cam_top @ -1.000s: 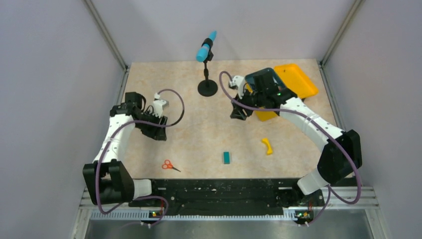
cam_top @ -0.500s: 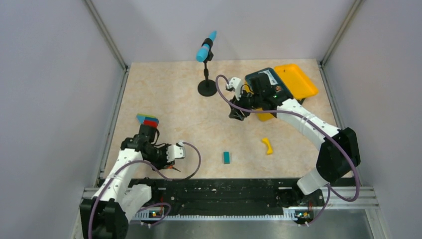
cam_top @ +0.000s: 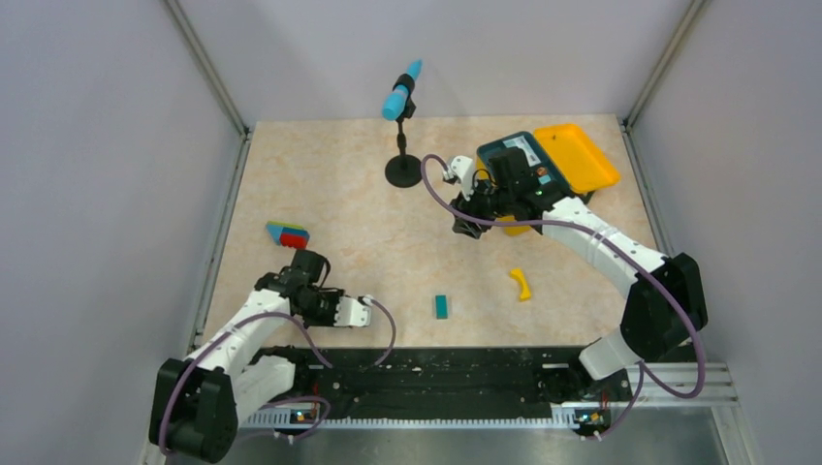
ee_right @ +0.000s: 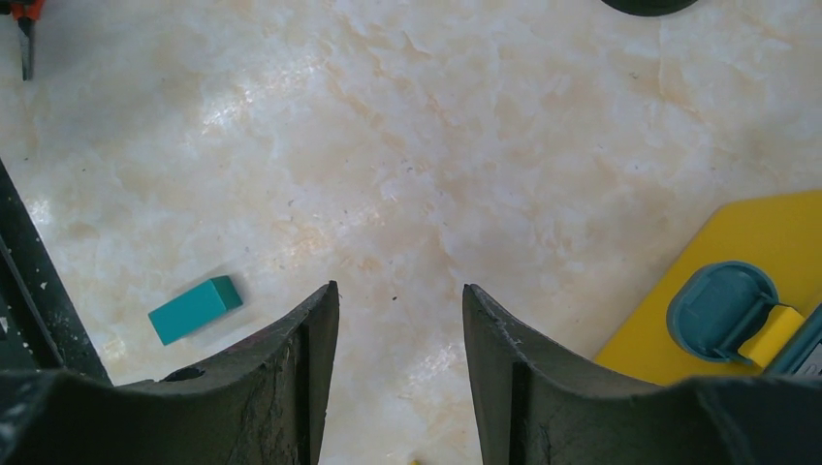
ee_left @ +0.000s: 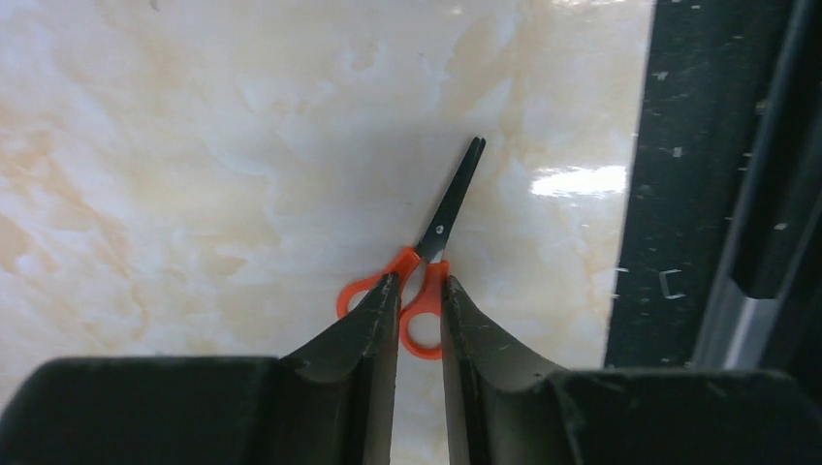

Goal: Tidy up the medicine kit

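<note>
Yellow medicine kit [cam_top: 579, 153], lid open

The pale marbled worktop [cam_top: 388, 252] carries a yellow medicine kit [cam_top: 577, 155] in its far right corner and the round black base of a microphone stand [cam_top: 403, 171] near the middle of the far edge. A blue, red and yellow wedge [cam_top: 288, 233] lies towards the left edge. Orange-handled scissors [ee_left: 448, 211], a teal block [cam_top: 441, 306] and a small yellow curved piece [cam_top: 521, 284] lie apart along the near edge.
</note>
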Controlling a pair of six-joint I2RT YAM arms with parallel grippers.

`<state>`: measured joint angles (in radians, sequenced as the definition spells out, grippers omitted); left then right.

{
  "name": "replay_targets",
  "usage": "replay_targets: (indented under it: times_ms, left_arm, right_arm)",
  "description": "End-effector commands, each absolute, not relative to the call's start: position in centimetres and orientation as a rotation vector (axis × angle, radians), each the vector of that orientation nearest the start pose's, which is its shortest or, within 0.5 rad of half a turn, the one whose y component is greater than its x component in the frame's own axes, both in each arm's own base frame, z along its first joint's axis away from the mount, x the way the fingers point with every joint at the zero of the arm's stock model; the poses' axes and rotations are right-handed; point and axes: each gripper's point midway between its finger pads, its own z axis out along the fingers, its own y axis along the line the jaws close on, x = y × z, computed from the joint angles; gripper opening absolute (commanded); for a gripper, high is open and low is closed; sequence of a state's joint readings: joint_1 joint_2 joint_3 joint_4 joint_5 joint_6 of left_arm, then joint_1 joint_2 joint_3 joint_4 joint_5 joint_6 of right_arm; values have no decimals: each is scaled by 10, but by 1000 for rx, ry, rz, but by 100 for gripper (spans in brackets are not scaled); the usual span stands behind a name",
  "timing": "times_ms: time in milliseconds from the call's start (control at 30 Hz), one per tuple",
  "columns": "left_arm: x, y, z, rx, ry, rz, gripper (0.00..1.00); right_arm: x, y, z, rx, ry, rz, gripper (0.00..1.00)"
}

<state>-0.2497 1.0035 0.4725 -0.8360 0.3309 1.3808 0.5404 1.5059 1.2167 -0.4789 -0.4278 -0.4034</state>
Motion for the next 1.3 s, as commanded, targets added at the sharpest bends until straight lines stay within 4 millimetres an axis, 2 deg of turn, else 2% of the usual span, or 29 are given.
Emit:
replay_targets:
  times_ms: [0,133,267,433,533,600,700,867,967,1067,1167,1200,1267]
  left_arm:
    - [166,-60,-1,-2697,-2225,206,23]
    - [176,-80,-4,-2699,-2226,281,17]
    - [201,-111,-3,-2706,-2268,334,16]
    - [228,-163,4,-2689,-2325,454,15]
    - [241,-192,11,-2594,-2434,569,14]
    - [247,-206,18,-2457,-2540,668,14]
    - [255,-215,36,-2341,-2657,717,19]
    - [258,-215,91,-2231,-2920,805,42]
    - [266,-208,115,-1906,-3220,851,47]
    - [274,-197,125,-1356,-3428,1013,49]
    - [290,-171,120,-618,-3520,1169,49]
    - [294,-163,116,-446,-3511,1203,49]
    - [302,-148,106,-256,-3509,1192,48]
  right_arm:
    - [322,255,194,-1234,1874,514,50]
    - [324,251,193,-1239,1874,480,50]
    - [327,241,189,-1227,1889,428,50]
    - [335,221,189,-1127,1952,441,50]
    - [345,201,187,-1038,2002,443,50]
    - [348,194,185,-1016,2016,441,50]
    - [344,192,183,-1040,2009,444,50]
    - [332,206,174,-1103,1989,548,49]
    - [322,223,162,-1219,1948,557,48]
    - [308,245,150,-1385,1861,563,46]
    - [302,267,143,-1465,1766,577,44]
    - [300,277,141,-1482,1734,586,44]
    - [299,295,138,-1516,1683,600,43]
